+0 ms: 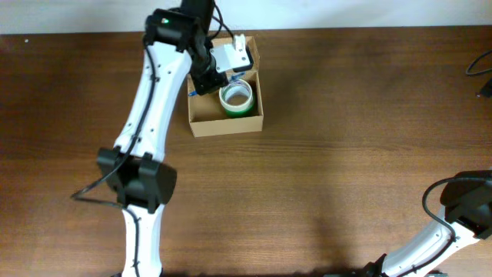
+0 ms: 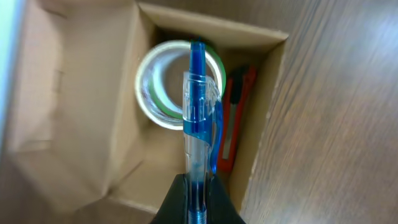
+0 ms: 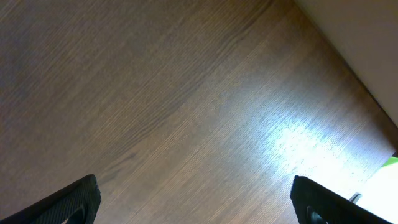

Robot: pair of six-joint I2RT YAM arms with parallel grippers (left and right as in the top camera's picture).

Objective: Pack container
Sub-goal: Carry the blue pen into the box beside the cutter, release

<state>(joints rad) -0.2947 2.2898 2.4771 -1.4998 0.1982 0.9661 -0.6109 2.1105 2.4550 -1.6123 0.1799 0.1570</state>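
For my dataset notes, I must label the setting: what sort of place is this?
Probably a robotics lab bench: a brown wooden table, two white robot arms, and a cardboard box holding a tape roll, a blue pen held over it.

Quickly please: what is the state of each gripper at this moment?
Left gripper: closed on a blue pen, over the open container.
Right gripper: open, nothing between its fingers, above the table.

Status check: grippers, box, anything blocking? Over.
Left gripper shut on translucent blue plastic pen above open tan cardboard box. Right gripper open over brown wooden table. Box holds green tape roll, red utility knife; nothing covering opening.
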